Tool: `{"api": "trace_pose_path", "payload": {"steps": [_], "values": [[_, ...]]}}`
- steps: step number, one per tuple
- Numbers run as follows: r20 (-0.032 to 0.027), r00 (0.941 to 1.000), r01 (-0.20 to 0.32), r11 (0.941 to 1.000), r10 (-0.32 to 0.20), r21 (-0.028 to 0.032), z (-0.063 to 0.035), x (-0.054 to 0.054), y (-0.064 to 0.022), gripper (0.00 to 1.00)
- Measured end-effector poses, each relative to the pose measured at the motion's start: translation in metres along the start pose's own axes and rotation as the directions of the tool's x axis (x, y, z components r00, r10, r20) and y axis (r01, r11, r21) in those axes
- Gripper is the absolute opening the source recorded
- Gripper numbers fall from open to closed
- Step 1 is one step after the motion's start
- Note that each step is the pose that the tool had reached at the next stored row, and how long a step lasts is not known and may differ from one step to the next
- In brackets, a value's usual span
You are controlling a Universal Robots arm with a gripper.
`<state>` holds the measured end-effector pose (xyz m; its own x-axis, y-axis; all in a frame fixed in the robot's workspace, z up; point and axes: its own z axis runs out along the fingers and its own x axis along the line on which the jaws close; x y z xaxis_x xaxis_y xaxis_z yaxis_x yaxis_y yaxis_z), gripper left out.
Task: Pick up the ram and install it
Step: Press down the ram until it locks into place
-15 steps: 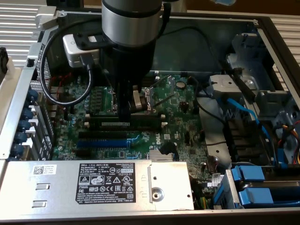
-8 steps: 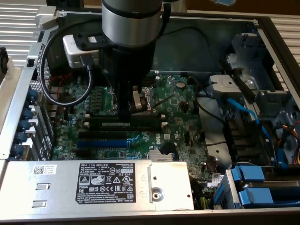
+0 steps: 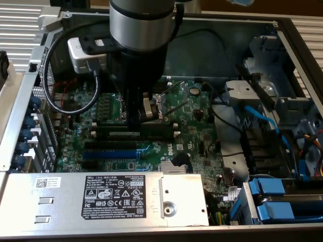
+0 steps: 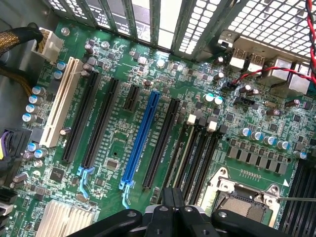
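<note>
The ram point(image 3: 132, 132) lies lengthwise along the bank of long black memory slots point(image 4: 197, 153) near the middle of the motherboard point(image 3: 197, 136). On one side is the CPU socket point(image 3: 157, 107); on the other, toward the power supply point(image 3: 101, 194) at the near edge of the case, is the blue expansion slot point(image 3: 108, 154). The claw point(image 3: 135, 121) is closed narrow and stands directly over the stick at about mid-length, at or just above its upper edge. The step in hand appears to be seating. To do it well, keep the stick upright and parallel to its slot, with both ends level. Apply force straight down at the centre so that neither end rides up, and confirm that the white end clips point(image 4: 192, 118) are free to swing in. Tilt toward a neighbouring slot risks binding the contacts. The arm body hides the contact point in the exterior view, so it cannot be told whether the claw pinches the stick or only bears on it. Seating depth and clip engagement cannot be made out. The wrist view cuts off the near ends of the slots.
</note>
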<state>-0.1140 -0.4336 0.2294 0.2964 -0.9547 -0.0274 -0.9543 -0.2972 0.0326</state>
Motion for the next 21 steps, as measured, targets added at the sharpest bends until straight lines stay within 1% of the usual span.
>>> {"api": "trace_pose_path", "payload": {"steps": [9,21], "values": [[0.0047,1.0000,0.000,1.0000,0.000,0.0015,0.0007,0.0006,0.0001,0.11],[0.0152,0.9999,0.001,1.0000,-0.001,0.0046,0.0012,0.0016,0.0005,0.11]]}}
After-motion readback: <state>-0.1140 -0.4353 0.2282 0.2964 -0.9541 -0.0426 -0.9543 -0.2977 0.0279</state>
